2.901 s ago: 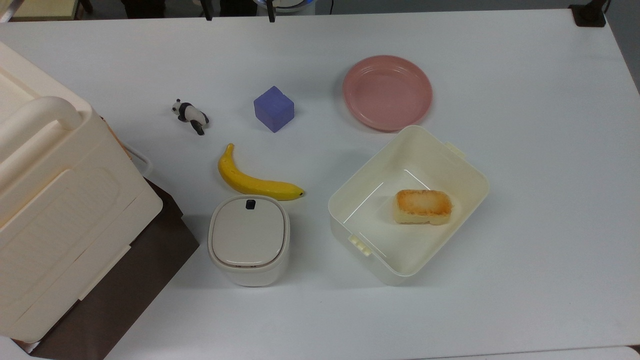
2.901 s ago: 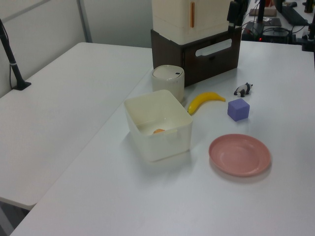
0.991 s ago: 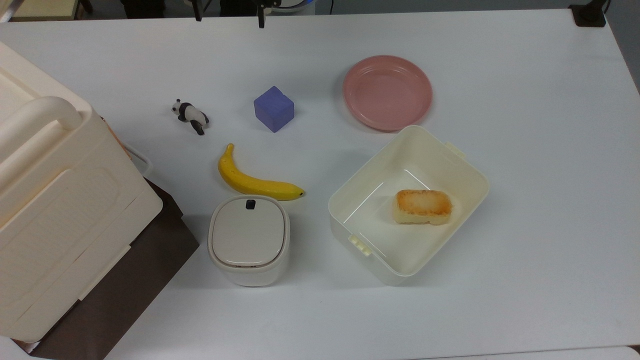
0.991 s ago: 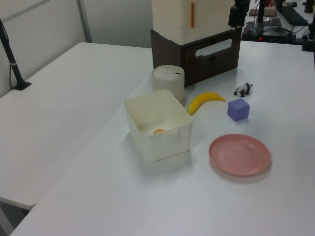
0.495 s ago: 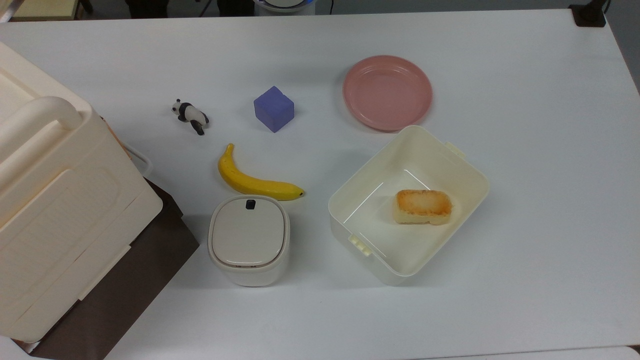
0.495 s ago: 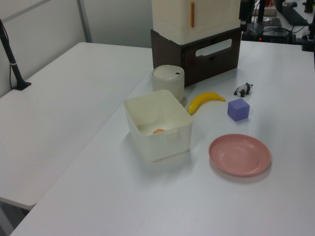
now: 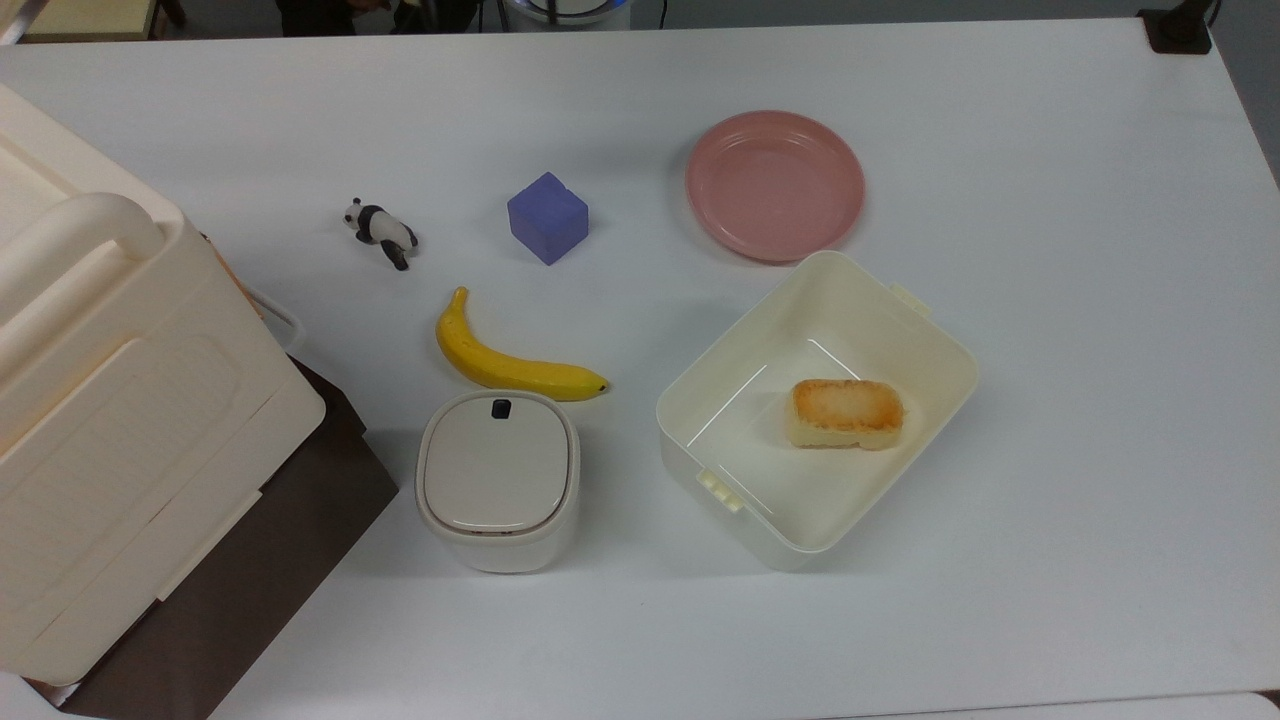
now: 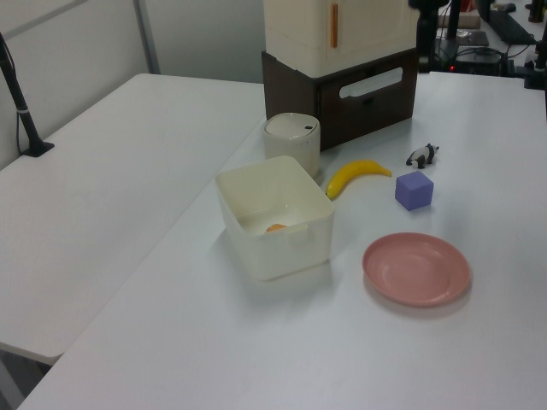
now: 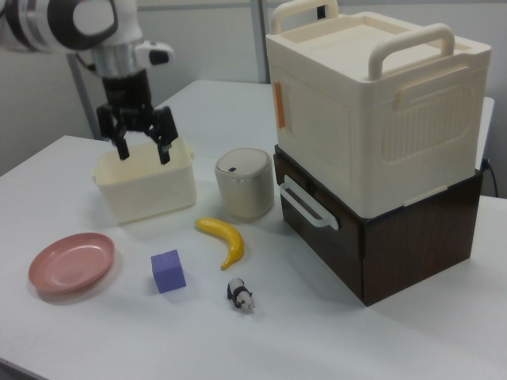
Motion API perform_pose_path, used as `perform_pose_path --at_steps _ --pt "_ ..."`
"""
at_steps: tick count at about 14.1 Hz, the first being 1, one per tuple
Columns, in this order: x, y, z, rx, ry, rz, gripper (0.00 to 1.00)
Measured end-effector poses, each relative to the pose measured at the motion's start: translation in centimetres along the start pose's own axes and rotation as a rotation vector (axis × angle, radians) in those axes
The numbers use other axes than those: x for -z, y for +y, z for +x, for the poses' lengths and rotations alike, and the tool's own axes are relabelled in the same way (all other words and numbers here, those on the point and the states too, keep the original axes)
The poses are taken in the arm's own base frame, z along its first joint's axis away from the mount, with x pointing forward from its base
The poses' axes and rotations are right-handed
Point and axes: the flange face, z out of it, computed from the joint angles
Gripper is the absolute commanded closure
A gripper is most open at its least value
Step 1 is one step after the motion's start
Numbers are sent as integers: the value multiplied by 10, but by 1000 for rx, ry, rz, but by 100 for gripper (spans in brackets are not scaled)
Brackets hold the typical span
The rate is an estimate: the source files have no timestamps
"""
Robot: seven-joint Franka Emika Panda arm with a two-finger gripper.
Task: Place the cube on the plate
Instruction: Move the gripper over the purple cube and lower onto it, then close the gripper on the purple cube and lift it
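The gripper (image 9: 142, 150) hangs in the air in the right view with its two black fingers (image 9: 121, 148) spread apart and nothing between them. In that view it sits in front of the cream tub (image 9: 146, 188), high above the white table (image 9: 95, 332).

Taking the cube (image 9: 168, 271) as the landmark — it stands on the table, well below the gripper and untouched. It is a plain blue-purple block (image 7: 547, 218), sitting flat with one corner turned toward the top view's bottom.

The plate (image 7: 775, 184) lies to the cube's right in the top view, apart from it, pink and bare inside; in the right view the plate (image 9: 71, 263) is to the cube's left, and in the left view the plate (image 8: 416, 269) lies nearer the camera than the cube (image 8: 414, 190).

The banana (image 7: 510, 356) lies below the cube in the top view, near but not touching. The small panda figure (image 7: 380, 231) stands to the cube's left in the top view, apart from it. Past the banana sits a lidded round-cornered container (image 7: 497, 480). The tub (image 7: 815, 408), lower right of the cube in the top view, holds a toasted yellow block (image 7: 846, 412) — the tub's rim comes close to the plate's edge. Farthest from the cube on the top view's left stands a large cream box with handles (image 9: 372, 103) on a dark brown base (image 9: 404, 237)
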Motion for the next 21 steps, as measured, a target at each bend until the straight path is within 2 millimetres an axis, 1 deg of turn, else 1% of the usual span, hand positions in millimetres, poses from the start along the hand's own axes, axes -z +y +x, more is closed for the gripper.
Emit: perform_pose_path --at_steps 2,3,5,7,8,9,11,12,14,15,16,17,21 --pt "-25 -23 7 46 -20 -18 0" --pt "-37 -30 8 62 -34 -25 0" --pt "-56 -37 9 82 -60 -43 0" --pt "-80 -45 10 104 -80 -61 0" --pt "-92 -47 11 116 -91 -75 0" --pt "-111 -50 11 130 -115 -94 0" --pt "-131 -48 14 142 -145 -116 0" --pt "-145 -48 18 151 -157 -128 0" --pt "-165 -47 24 166 -175 -147 0" --pt "-185 -49 28 186 -201 -165 0" --pt "-197 -53 31 204 -219 -180 0" --pt "-215 -58 36 224 -238 -197 0" --pt "-254 -67 43 266 -289 -238 0"
